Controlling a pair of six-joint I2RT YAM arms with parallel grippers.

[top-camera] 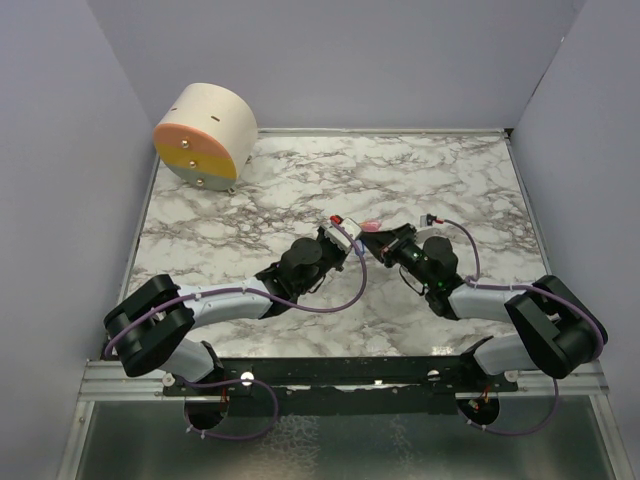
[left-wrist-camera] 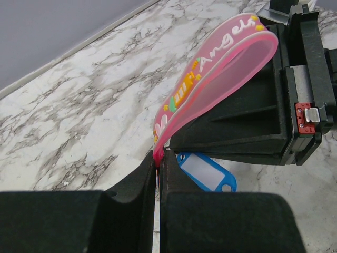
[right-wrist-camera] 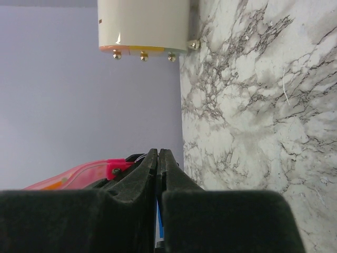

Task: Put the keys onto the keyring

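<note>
The counter (top-camera: 420, 170) is white marble with grey veins. A cream round drum (top-camera: 205, 135) with an orange-and-yellow face rests on its far left corner.

My left gripper (top-camera: 345, 238) and right gripper (top-camera: 382, 246) meet tip to tip midway across the grey-veined white marble table (top-camera: 300, 190). A pink translucent rubber strap loop (left-wrist-camera: 221, 68) arches from my left gripper's tip over the right gripper; a blue rounded plastic tag with a white centre (left-wrist-camera: 208, 171) sits beneath it. A cream round cylinder (top-camera: 205, 135) lies in the far left corner.
</note>
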